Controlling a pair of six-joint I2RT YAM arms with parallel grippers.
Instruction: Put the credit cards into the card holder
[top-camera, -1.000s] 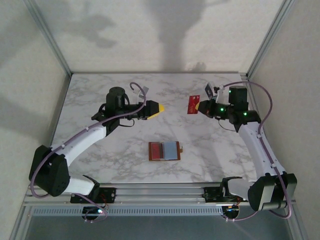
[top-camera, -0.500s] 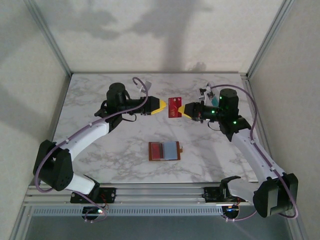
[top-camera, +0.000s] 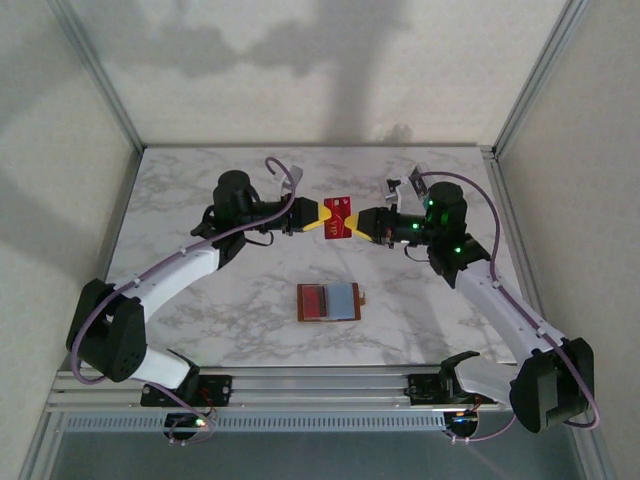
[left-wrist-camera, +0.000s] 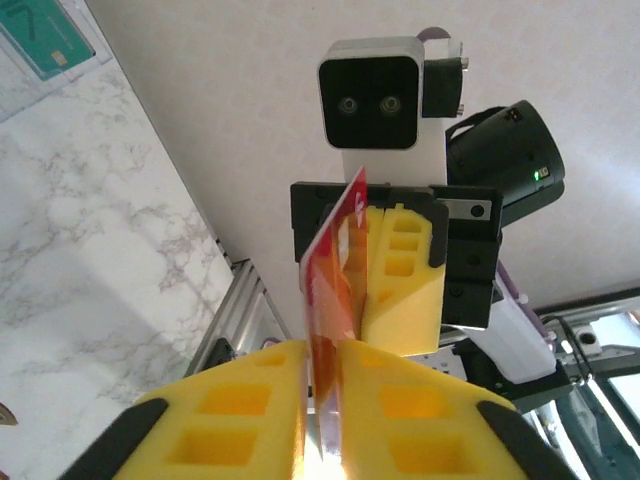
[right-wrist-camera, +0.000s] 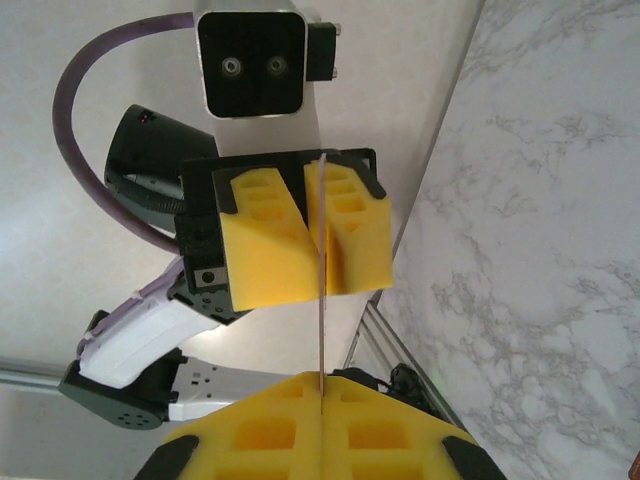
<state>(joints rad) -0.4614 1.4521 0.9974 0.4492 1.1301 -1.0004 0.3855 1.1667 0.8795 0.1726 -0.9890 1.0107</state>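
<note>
The left end effector (top-camera: 327, 221) is closing on the red card that the right end effector (top-camera: 356, 222) clamps; left wrist view adds a cropped teal card (left-wrist-camera: 45, 35) at 11 o'clock.

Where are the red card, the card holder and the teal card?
red card (top-camera: 341, 212): top view, centre of its face
card holder (top-camera: 362, 298): top view, its snap tab
teal card (left-wrist-camera: 45, 35): left wrist view, its face

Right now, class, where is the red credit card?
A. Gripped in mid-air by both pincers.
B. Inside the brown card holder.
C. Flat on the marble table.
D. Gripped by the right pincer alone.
D: the right pincer alone clamps one end of the red credit card, above the marble table.
</note>
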